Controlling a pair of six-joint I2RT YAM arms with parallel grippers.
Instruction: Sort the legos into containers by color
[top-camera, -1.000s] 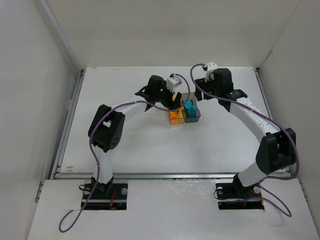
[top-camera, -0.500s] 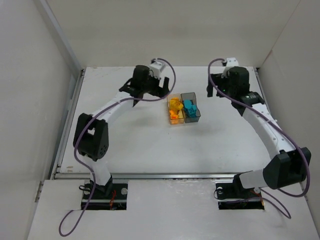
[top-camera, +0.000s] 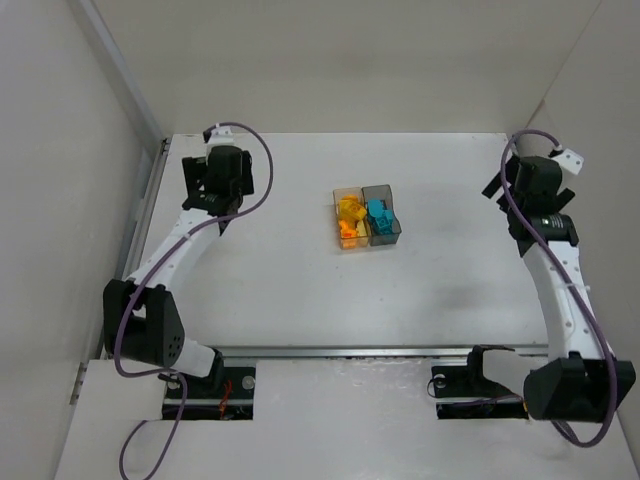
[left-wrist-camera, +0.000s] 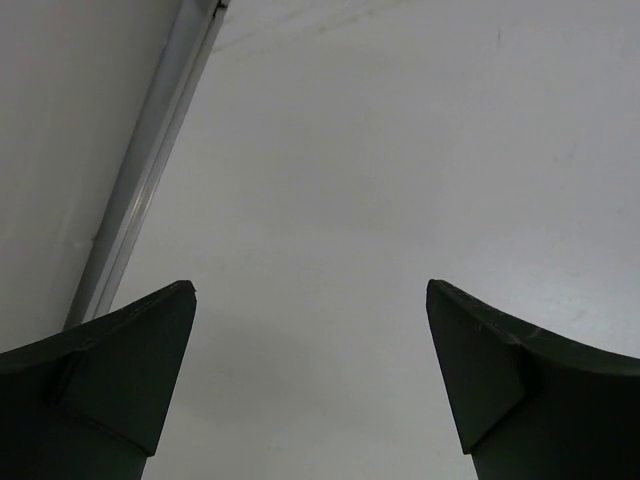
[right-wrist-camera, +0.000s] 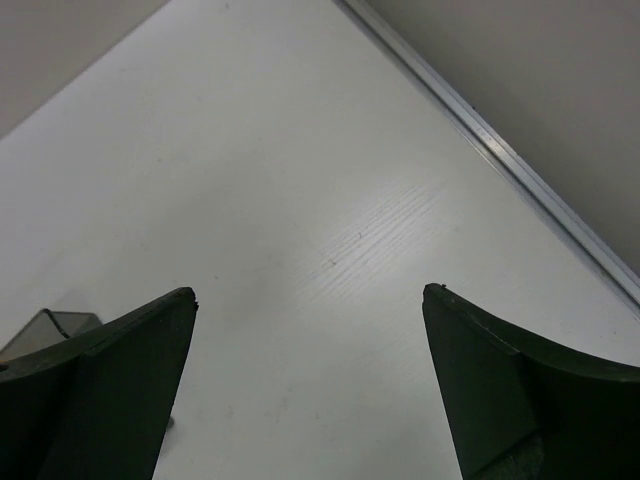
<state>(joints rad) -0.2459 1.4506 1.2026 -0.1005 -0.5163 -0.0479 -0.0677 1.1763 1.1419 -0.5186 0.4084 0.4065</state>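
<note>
The two joined containers sit mid-table: an orange-tinted bin (top-camera: 337, 216) on the left and a smoky grey bin (top-camera: 398, 224) on the right. Orange and yellow legos (top-camera: 350, 214) lie in the orange bin, and teal-blue legos (top-camera: 379, 214) lie in the grey one. My left gripper (left-wrist-camera: 310, 290) is open over bare table near the back left edge, far from the bins. My right gripper (right-wrist-camera: 310, 292) is open and empty near the back right edge. A corner of the grey bin (right-wrist-camera: 47, 324) peeks past its left finger.
A metal rail (left-wrist-camera: 140, 190) runs along the table's left edge beside the left gripper. Another rail (right-wrist-camera: 500, 150) borders the right edge. White enclosure walls rise on the left, right and back. A front rail (top-camera: 340, 350) crosses ahead of the arm bases.
Both arms have swung outward from the bins, the left to the far left and the right to the far right. Both jaws have opened wider.
</note>
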